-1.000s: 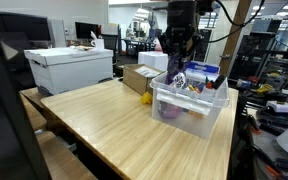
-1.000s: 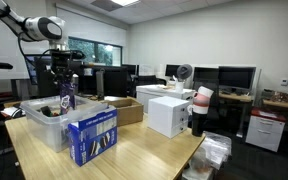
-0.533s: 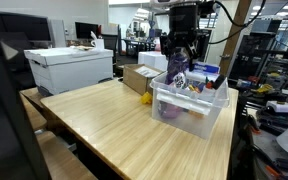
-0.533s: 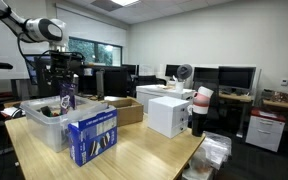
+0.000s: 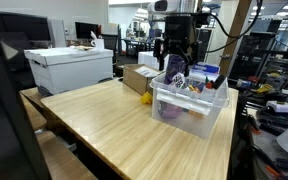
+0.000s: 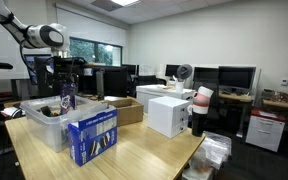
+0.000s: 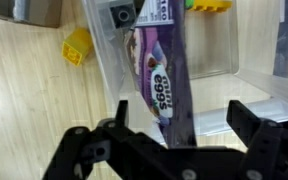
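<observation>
Directly under the wrist camera, the gripper [image 7: 176, 118] has its jaws spread wide, one dark finger [image 7: 119, 112] to each side, and they grip nothing. Between and just past the jaws stands a purple packet [image 7: 156, 70] with dark lettering on a white patch that I read as "mini eggs". I see a gap between it and each finger.

The packet sits on end inside a clear plastic bin [image 7: 102, 50], close against the bin's wall near a corner. Its top pokes above the rim. Deeper in the bin lies a yellow brick [image 7: 209, 5], partly cut off by the picture's edge. Outside the bin, just beside its wall, a small yellow block [image 7: 77, 45] rests on the pale wooden counter [image 7: 24, 110].

In both exterior views the gripper [image 5: 175, 60] [image 6: 62, 72] hangs above the bin [image 5: 189, 112] [image 6: 44, 125], pointing straight down, with the packet [image 5: 177, 74] [image 6: 67, 97] upright just below it. In an exterior view a blue box [image 6: 92, 135] stands on the counter just in front of the bin.

Farther along the counter [image 5: 104, 125] sit a cardboard box [image 5: 136, 77] and, well apart from the bin, a large white box [image 5: 72, 68]. Office desks and monitors fill the room behind.
</observation>
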`<state>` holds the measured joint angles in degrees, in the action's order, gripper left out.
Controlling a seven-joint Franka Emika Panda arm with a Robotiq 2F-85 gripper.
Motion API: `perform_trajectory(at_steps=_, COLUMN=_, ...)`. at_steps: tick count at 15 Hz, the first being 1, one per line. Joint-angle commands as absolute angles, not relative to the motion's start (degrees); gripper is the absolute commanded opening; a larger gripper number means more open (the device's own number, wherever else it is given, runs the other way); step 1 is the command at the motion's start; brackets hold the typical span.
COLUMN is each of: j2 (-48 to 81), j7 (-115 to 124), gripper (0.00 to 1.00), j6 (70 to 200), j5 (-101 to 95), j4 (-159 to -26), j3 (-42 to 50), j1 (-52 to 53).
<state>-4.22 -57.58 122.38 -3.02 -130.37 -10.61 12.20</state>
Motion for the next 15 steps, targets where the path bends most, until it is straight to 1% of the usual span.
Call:
perform_trajectory(at_steps=1, j2=-3.41, j7=-57.16, gripper=1.00, j6=127.13, j5=-3.64, j4=-131.77, j3=-10.10, j1=11.77)
perform_trajectory(at_steps=4, j2=-1.09, j7=-58.64, gripper=1.00, j6=120.72, j5=-2.56, j4=-131.39, j3=-9.79, j1=11.63)
perform_trajectory(at_steps=10, j2=-0.57, j7=-59.01, gripper=1.00, j6=117.90, j5=-1.71, j4=-131.48, j3=-9.70, j1=11.37)
perform_trajectory(at_steps=15, j2=-1.66, j7=-56.81, gripper=1.00, j6=125.20, j5=-1.01, j4=-134.42, j3=-9.27, j1=10.97)
